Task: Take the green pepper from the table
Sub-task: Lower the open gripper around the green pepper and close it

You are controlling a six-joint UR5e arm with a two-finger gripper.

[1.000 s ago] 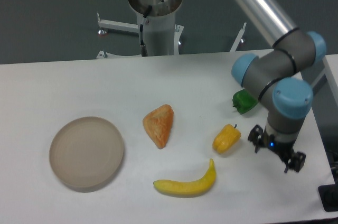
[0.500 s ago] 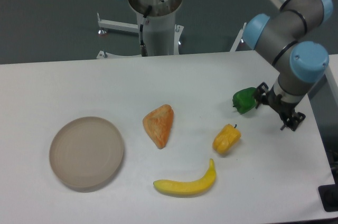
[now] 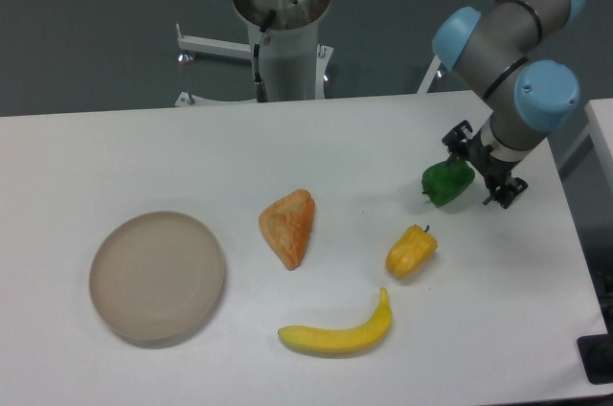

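Observation:
The green pepper (image 3: 444, 184) lies on the white table (image 3: 144, 147) at the right side, small, glossy and dark green. My gripper (image 3: 480, 165) hangs just to the right of it and slightly above, with its dark fingers (image 3: 454, 135) spread apart. It is open and holds nothing. The gripper's body overlaps the pepper's upper right edge in this view. I cannot tell whether a finger touches the pepper.
A yellow-orange pepper (image 3: 411, 251) lies in front of the green one. A banana (image 3: 337, 331) lies near the front edge, an orange bread piece (image 3: 289, 225) in the middle, a round beige plate (image 3: 157, 276) at the left. The table's right edge is close to the gripper.
The gripper has moved from the front right, near the yellow pepper, back to the green pepper's right side. The objects on the table have not moved.

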